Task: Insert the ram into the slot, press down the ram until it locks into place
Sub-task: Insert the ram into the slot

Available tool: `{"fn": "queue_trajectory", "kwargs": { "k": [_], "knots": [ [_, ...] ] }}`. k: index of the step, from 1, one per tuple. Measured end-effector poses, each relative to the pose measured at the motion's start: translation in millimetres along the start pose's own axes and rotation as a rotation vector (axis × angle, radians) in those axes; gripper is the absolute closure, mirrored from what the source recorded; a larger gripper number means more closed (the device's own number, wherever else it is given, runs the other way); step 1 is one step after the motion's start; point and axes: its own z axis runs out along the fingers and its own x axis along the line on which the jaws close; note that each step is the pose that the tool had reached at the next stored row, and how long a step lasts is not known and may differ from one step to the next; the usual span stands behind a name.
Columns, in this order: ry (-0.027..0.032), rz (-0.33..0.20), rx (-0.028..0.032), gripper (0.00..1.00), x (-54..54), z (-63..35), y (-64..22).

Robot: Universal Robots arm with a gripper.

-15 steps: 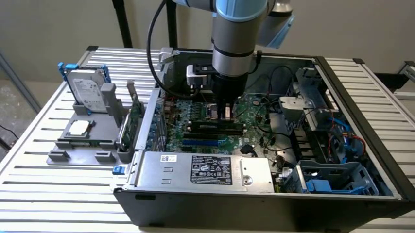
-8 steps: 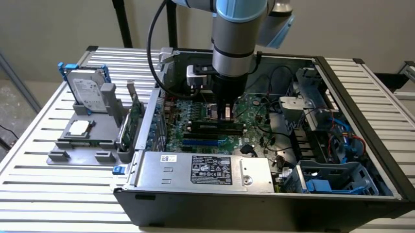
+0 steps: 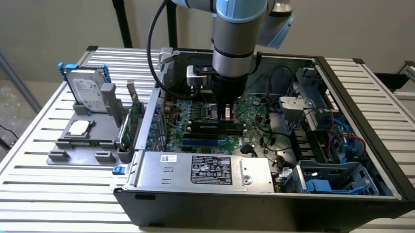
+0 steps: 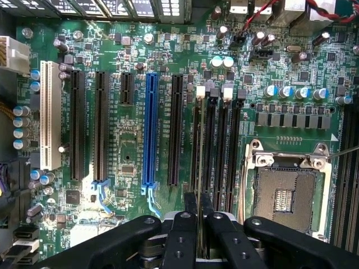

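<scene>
Where my fingers (image 4: pixel 182 241) converge, my pincer (image 4: pixel 198 208) is drawn almost shut, with only a thin strip left between the pads. I take that strip for the upper edge of the ram (image 4: pixel 197 182) and judge that I have it pinched at its near end. The ram stands edge-on, directly below and ahead of me. Its long axis runs straight away from the wrist along the slot (image 4: pixel 194 140), so stick and socket lie in one line, ram above slot. How deep it sits I cannot tell. The slot is the outermost of four parallel black sockets, on the side toward the blue slot (image 4: pixel 150 129), and its white end clip (image 4: pixel 200 92) marks the far end. The processor socket (image 4: pixel 286 196) flanks the bank on the motherboard (image 4: pixel 129 151). In the exterior view my pincer (image 3: pixel 226 115) hangs upright inside the open computer case (image 3: pixel 259 204).
</scene>
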Motion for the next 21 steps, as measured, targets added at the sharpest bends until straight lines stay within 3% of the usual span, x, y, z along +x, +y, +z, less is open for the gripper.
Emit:
{"fn": "queue_trajectory", "kwargs": {
  "k": [18, 20, 21],
  "knots": [
    [-0.0001, 0.024, 0.0011, 0.86, 0.0, 1.7, 0.0],
    [0.0000, 0.024, 0.0012, 0.85, 0.0, 1.8, 0.0],
    [-0.0001, 0.024, 0.0012, 0.78, 0.0, 1.8, 0.0]
  ]
}}
